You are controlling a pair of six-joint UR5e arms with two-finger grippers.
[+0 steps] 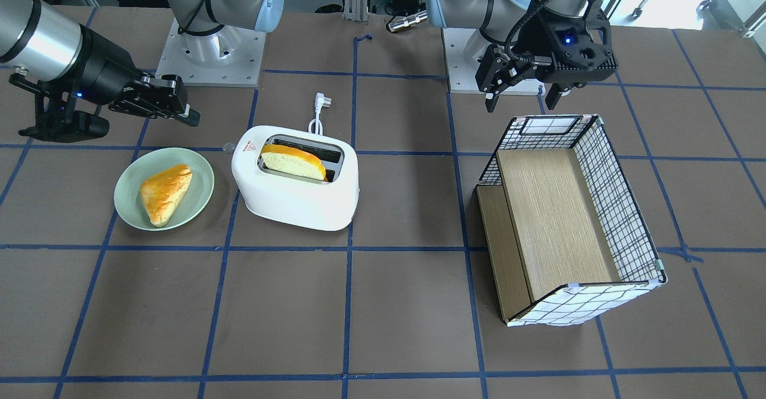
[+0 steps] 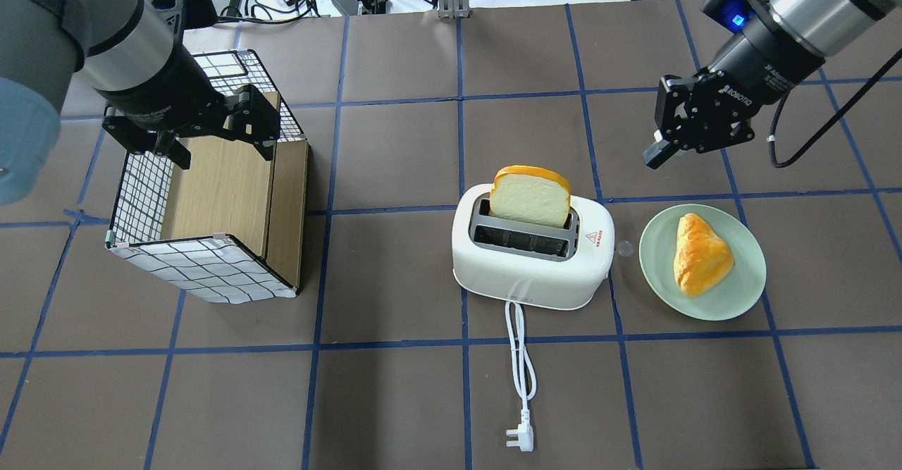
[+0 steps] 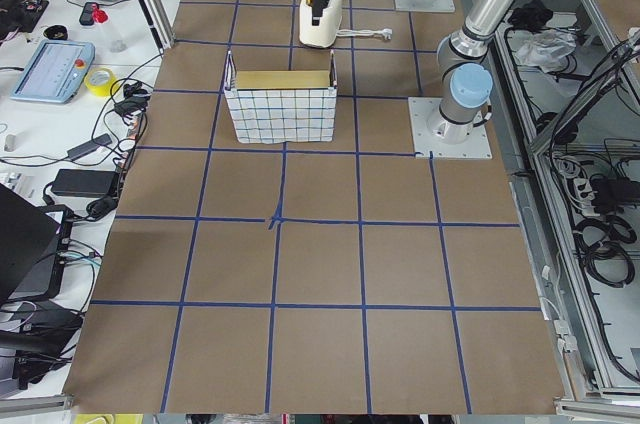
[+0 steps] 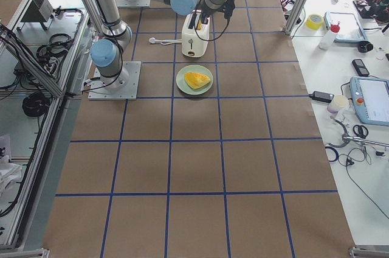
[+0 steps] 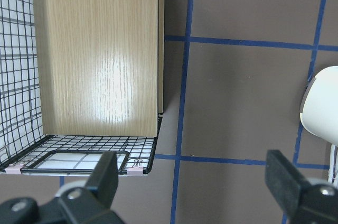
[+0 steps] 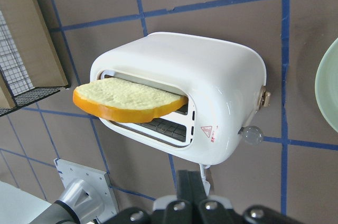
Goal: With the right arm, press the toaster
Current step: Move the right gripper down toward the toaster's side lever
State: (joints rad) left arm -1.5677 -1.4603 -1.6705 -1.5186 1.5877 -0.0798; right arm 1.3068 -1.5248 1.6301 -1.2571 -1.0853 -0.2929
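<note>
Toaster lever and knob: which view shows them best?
Right wrist-mounted: the toaster shows its control end close up, with lever and knob both clear. Overhead and front-facing show only the knob poking out; side views are too small; left wrist catches just the toaster's edge.

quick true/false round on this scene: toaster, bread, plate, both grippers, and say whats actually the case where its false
1. A bread slice stands in a slot of the toaster. True.
2. The plate is empty. False: a pastry lies on it.
3. The right gripper is pressing on the toaster. False: it hangs shut, apart from the toaster, high above the table.
4. The left gripper is open, near the basket. True.
5. The toaster is plugged in. False: its plug lies loose on the table.
</note>
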